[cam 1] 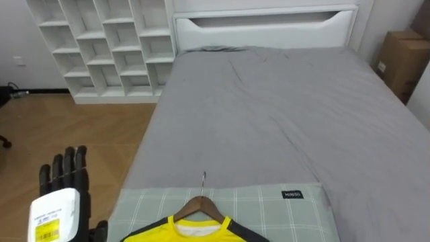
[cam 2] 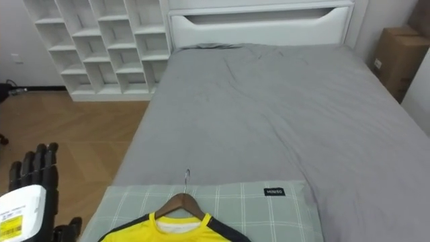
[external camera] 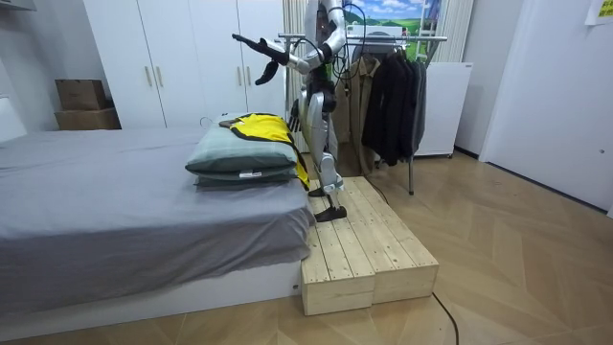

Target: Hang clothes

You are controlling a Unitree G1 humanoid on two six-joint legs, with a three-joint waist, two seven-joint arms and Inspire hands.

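Standing on the wooden platform (external camera: 369, 249) at the foot of the bed (cam 1: 282, 114), the robot faces the yellow shirt (cam 1: 195, 232). The shirt lies on its wooden hanger (cam 1: 201, 205) on top of folded plaid bedding (cam 1: 269, 208), with the hook (cam 1: 203, 179) pointing toward the headboard. The left hand (cam 1: 64, 181) is raised beside the bedding, apart from the shirt, with fingers straight and holding nothing. The right hand (external camera: 268, 72) appears in the room view below the raised arm; its finger state cannot be determined. The clothes rack (external camera: 402, 38) stands behind the robot. Probable hazards: gripping cloth instead of the hanger may let the shirt slide off during lifting. The soft bedding may yield under a pressing hand and displace the hanger. Turning toward the rack on the narrow platform risks a misstep at its edge.
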